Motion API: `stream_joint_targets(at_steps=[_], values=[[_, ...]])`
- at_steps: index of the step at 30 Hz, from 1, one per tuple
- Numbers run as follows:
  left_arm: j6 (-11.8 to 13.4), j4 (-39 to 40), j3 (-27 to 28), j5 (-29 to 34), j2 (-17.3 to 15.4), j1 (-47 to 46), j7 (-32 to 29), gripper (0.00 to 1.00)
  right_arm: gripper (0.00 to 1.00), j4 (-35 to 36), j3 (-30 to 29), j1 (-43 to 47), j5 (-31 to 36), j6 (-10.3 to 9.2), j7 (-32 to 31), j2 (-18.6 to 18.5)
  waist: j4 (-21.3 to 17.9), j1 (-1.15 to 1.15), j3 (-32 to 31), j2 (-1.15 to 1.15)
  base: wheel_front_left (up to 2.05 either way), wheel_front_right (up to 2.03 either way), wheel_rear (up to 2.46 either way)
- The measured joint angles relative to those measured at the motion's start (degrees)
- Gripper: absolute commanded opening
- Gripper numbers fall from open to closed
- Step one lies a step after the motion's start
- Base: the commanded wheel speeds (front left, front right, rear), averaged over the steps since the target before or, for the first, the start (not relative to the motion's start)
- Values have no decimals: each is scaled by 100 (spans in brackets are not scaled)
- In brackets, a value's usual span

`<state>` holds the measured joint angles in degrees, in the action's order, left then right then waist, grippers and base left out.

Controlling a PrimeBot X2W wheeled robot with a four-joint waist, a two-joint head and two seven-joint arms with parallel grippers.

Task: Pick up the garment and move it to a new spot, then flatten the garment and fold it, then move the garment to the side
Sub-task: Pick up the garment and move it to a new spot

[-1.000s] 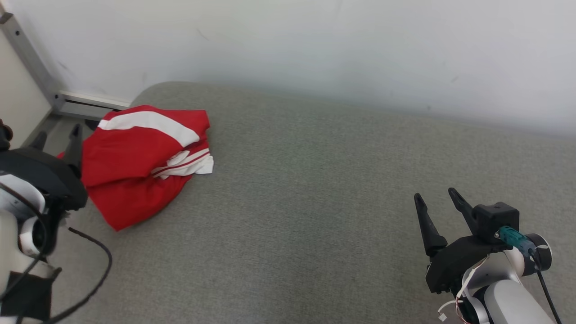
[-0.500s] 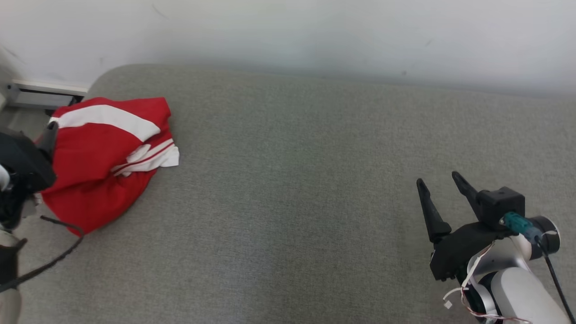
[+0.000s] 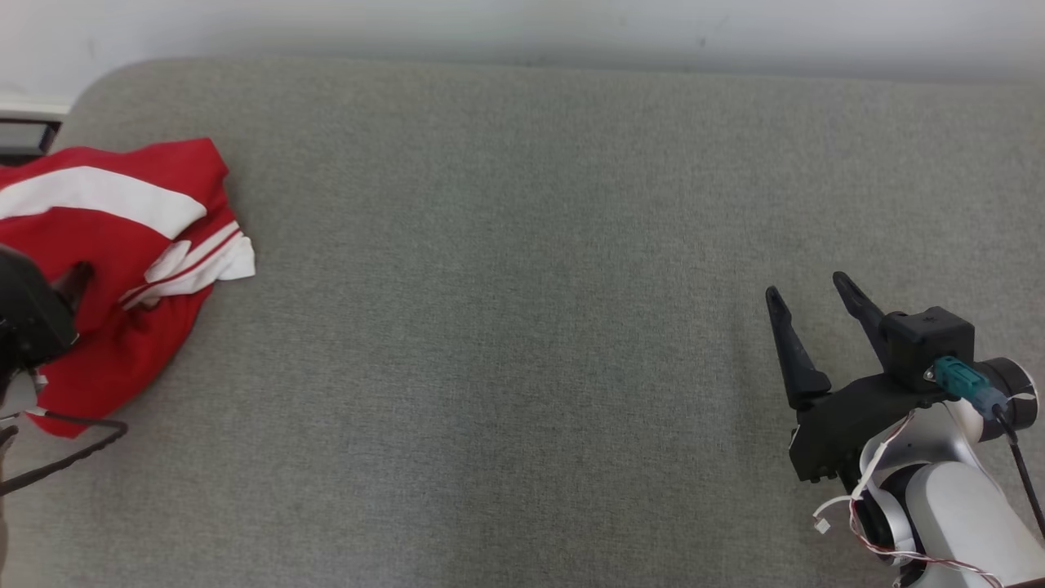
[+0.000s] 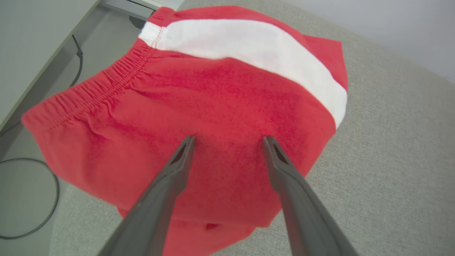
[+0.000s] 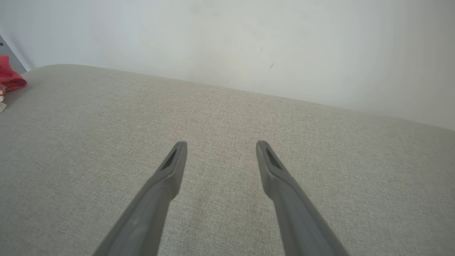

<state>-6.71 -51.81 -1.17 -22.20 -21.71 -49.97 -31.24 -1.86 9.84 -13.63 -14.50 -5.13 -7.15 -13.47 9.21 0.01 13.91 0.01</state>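
Note:
The garment [image 3: 122, 245] is red cloth with white stripes, lying crumpled at the left end of the grey cushion [image 3: 522, 327]. In the left wrist view the garment [image 4: 227, 89] shows an elastic waistband and a broad white band. My left gripper [image 4: 229, 138] is open, both tips right over the red cloth; I cannot tell if they touch it. One of its fingers [image 3: 77, 273] shows over the cloth at the head view's left edge. My right gripper [image 3: 807, 286] stands open and empty far to the right, above bare cushion [image 5: 220, 144]. A red corner of the garment [image 5: 10, 78] shows far left.
A white wall [image 3: 571, 24] runs behind the cushion. Past the cushion's left edge lies floor with a black cable [image 4: 28, 199] and a metal rail [image 3: 24, 135]. The garment sits at that rounded left corner.
The head camera has turned, sliding the whole picture left and up. Against the garment, my left gripper has come from beside it to over the red cloth. Both grippers stayed open.

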Motion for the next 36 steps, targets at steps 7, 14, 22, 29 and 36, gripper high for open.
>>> stream_joint_targets(at_steps=[7, 14, 22, 29, 36], values=[[-37, -337, -149, -11, 33, -246, -210, 100, 100, 64, -60, -58, 51, -48, -54, -18, -92, -1, 339, 0, 0, 0, 0], [-42, -597, -434, 87, 23, -370, -192, 0, 100, 32, -57, -218, 100, -51, -97, 0, -93, 0, 513, 0, 0, 0, 0], [-43, -534, -862, 98, 126, -942, 137, 0, 100, -214, -78, -218, 98, -77, -80, 56, -10, -1, 320, 0, 0, 0, 0], [-43, -137, -1365, -149, 385, -1113, 457, 0, 100, -434, -57, -219, 36, -76, 25, 194, -5, -1, 59, -1, 0, 0, 0], [-43, 480, -2089, -515, 469, -1106, 734, 0, 100, -667, -63, -181, -141, -76, 179, 331, -149, -2, -193, -1, 0, 0, 0]])
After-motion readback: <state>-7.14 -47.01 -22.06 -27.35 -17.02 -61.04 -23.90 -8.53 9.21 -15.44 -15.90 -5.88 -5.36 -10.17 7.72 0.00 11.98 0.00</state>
